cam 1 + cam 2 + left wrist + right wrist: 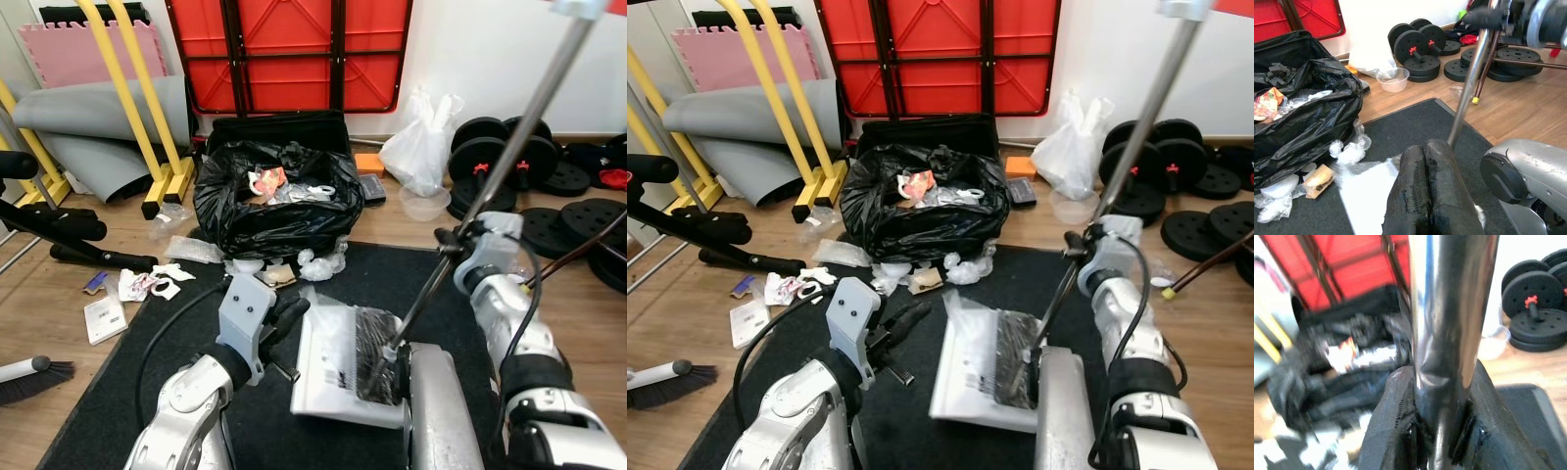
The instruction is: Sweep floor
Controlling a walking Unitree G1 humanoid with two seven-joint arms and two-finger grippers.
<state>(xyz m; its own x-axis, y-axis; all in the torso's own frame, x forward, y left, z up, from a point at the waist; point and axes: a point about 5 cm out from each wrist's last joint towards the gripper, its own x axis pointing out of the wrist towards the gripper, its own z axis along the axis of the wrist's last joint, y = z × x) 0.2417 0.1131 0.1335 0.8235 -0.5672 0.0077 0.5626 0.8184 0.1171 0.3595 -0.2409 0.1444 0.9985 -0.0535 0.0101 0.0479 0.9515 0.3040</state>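
A long silver broom pole (pixel 509 157) slants from the upper right down to black bristles (pixel 375 354). The bristles rest on a white flat pan (pixel 328 367) on the dark mat (pixel 411 279). My right gripper (pixel 453 238) is shut on the pole at mid height, and its fingers (pixel 1396 426) clamp the metal on both sides. At the pan's left edge, my left gripper (pixel 289 315) is shut, its fingers (pixel 1413 186) pressed together with nothing visible between them. White scraps (pixel 157 284) and crumpled plastic (pixel 323 262) litter the mat's far edge.
A full black rubbish bag (pixel 274 196) stands just beyond the mat. Weight plates (pixel 509 147) and a white plastic bag (pixel 421 147) lie at the right. A yellow frame (pixel 147 117), grey rolled mats (pixel 98 117) and a hand brush (pixel 34 377) are on the left.
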